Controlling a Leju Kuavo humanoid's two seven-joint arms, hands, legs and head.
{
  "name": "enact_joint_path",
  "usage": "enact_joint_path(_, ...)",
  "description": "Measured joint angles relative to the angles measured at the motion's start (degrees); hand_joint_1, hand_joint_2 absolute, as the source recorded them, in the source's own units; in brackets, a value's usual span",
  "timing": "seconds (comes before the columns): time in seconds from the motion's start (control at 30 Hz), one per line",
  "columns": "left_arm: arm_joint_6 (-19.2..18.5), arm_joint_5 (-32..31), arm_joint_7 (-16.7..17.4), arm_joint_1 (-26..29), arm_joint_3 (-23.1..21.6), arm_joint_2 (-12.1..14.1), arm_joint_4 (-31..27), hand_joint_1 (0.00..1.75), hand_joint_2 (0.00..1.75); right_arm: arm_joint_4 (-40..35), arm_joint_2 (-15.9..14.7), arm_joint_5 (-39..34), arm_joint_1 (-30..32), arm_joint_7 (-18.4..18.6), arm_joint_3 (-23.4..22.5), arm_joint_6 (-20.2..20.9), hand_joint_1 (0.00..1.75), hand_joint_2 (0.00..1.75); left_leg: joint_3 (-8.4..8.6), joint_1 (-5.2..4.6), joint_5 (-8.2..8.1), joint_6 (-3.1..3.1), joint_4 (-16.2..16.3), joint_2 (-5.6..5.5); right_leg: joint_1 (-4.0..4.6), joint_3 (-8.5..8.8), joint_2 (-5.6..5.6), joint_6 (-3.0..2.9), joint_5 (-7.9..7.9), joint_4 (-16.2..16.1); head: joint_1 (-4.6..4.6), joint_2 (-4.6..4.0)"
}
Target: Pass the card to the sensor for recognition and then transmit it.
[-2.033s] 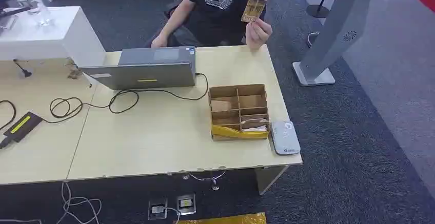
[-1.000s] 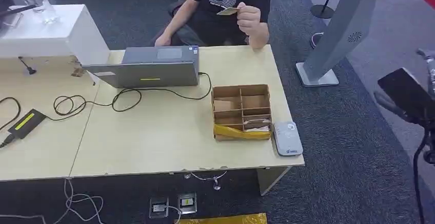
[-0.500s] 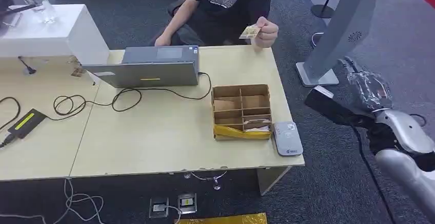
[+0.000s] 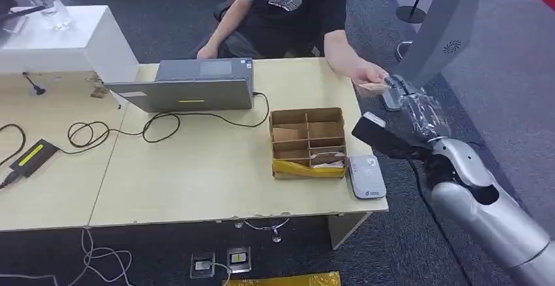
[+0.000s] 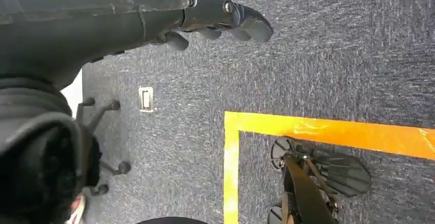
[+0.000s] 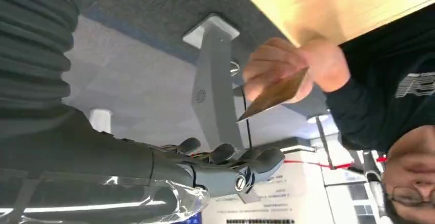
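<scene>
On the left part of the counter (image 4: 196,175) lie a black adapter (image 4: 29,157) and a looped black cable (image 4: 118,132). Further right, a grey laptop (image 4: 190,84) stands at the far edge, with a person (image 4: 288,4) seated behind it. A partitioned cardboard box (image 4: 306,141) sits near the right end of the counter. Just beside the box, at the near right corner, lies the white sensor (image 4: 366,176).

Beyond the right edge of the counter, the person's hand (image 4: 363,73) holds the card (image 4: 373,87) out over the floor. The right hand (image 4: 409,103) is raised just beside the card, its fingers extended and slightly apart, holding nothing. In the right wrist view the card (image 6: 274,93) is pinched in the person's fingers and stands apart from the robot's fingertips (image 6: 267,157); contact is not visible. The card is well apart from the sensor.

The left hand (image 5: 215,21) hangs over the grey carpet (image 5: 333,55), fingers loosely curved and apart, holding nothing. A yellow floor line (image 5: 328,131) runs below it.
</scene>
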Motion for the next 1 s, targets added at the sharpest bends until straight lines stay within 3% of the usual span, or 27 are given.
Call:
enact_joint_path(0.4, 0.2, -0.6, 0.5, 0.1, -0.5, 0.0, 0.0, 0.00, 0.00, 3.2, 2.3, -0.8, 0.1, -1.4, 1.7, 0.4, 0.05, 1.75, 0.01, 0.00, -0.01, 0.00, 0.0, 0.03, 0.00, -0.02, 0.02, 0.00, 0.00, 0.0, 0.00, 0.00)
enact_joint_path(0.43, 0.2, -0.5, 0.5, 0.1, -0.5, 0.0, 0.0, 0.00, 0.00, 3.7, 2.5, -0.8, 0.1, -1.6, 1.8, 0.4, 1.57, 1.75, 0.01, 0.00, -0.01, 0.00, 0.0, 0.06, 0.00, -0.02, 0.02, 0.00, 0.00, 0.0, 0.00, 0.00)
enact_joint_path(0.47, 0.4, -0.5, 0.6, 0.1, -0.5, -0.1, 0.0, 0.00, 0.00, 4.2, 2.8, -0.8, 0.1, -1.6, 2.0, 0.4, 1.75, 1.75, 0.03, 0.00, -0.01, 0.00, 0.0, 0.07, 0.00, -0.02, 0.02, 0.00, 0.00, 0.0, 0.00, 0.00)
enact_joint_path(1.0, 0.3, -0.9, 0.6, 0.1, -1.5, -0.2, 0.0, 0.00, 0.00, 8.6, 4.9, -0.6, 0.0, -3.1, 2.5, -2.0, 1.75, 1.75, 0.03, 0.00, -0.01, 0.00, 0.0, 0.06, 0.00, -0.02, 0.03, 0.00, 0.00, 0.0, 0.00, 0.00)
